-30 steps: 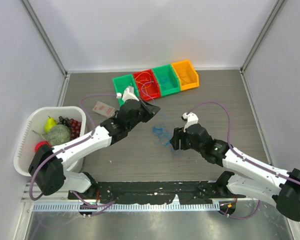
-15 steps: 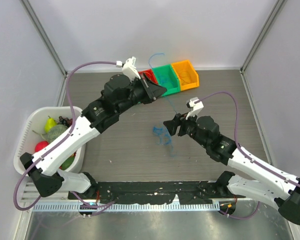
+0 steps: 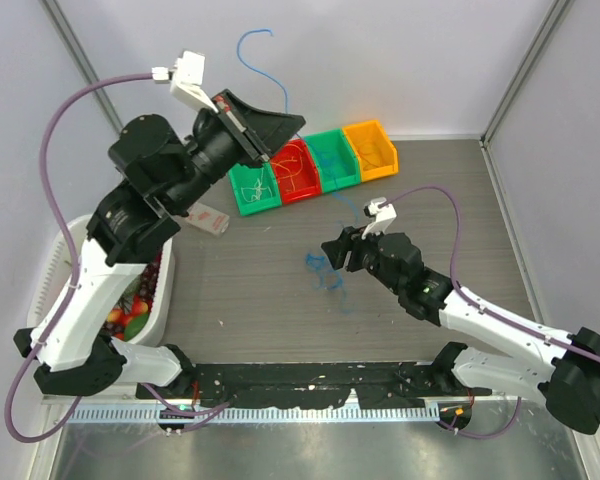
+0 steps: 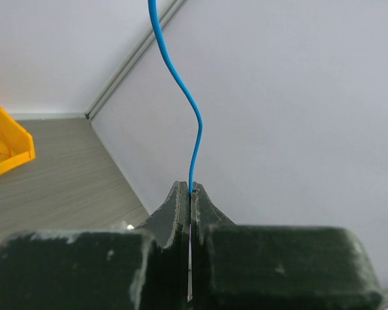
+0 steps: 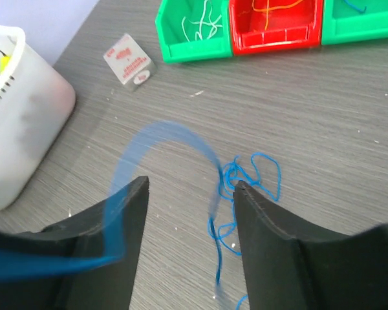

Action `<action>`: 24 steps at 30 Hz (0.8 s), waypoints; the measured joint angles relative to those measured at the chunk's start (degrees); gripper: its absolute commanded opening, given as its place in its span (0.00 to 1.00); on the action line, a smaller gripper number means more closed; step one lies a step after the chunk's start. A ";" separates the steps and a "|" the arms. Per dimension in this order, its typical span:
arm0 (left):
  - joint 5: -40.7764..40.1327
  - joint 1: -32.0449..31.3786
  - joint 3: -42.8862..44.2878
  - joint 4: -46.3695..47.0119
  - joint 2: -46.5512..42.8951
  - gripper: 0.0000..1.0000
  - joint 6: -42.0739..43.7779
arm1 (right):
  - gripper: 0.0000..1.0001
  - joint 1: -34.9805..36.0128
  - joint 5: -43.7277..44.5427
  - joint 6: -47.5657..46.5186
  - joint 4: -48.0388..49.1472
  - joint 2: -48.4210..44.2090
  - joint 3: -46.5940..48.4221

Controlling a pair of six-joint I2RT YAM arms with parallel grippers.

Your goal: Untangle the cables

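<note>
**Mia:** What is on the far left?

**Ben:** A white basket [image 3: 166, 295] sits at the left side of the worktop [image 3: 250, 290]. The left arm [image 3: 130, 215] stands tall beside it. It is bent at the elbow and raised high in the air.

**Mia:** Where does its claw point?

**Ben:** The left claw [image 3: 298, 124] points to the right, up above the green bin [image 3: 255, 185]. Its two fingers are pressed flat together, and they pinch the blue cable [image 4: 181, 84]. One end of the cable sticks up past the tips and curls in the air.

**Mia:** What is in the bins?

**Ben:** White wires [image 5: 200, 19] lie in the green bin. An orange wire [image 5: 278, 6] lies in the red bin [image 3: 295, 170] next to it. A small packet [image 3: 208, 218] lies flat on the worktop near the green bin.

**Mia:** Where is the rest of the blue cable?

**Ben:** It lies in a loose, loopy heap in the middle of the worktop.

**Mia:** And the other arm?

**Ben:** The right arm [image 3: 480, 320] reaches from the right side toward the middle. The right claw [image 3: 332, 248] hangs well above the heap, and its fingers are spread wide. A blurry blue streak shows in front of them, and I cannot tell if it touches them.
</note>
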 measured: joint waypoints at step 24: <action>-5.25 0.00 -2.14 -18.64 1.99 0.00 1.09 | 0.65 -0.15 -16.33 -10.12 -27.96 -3.19 30.18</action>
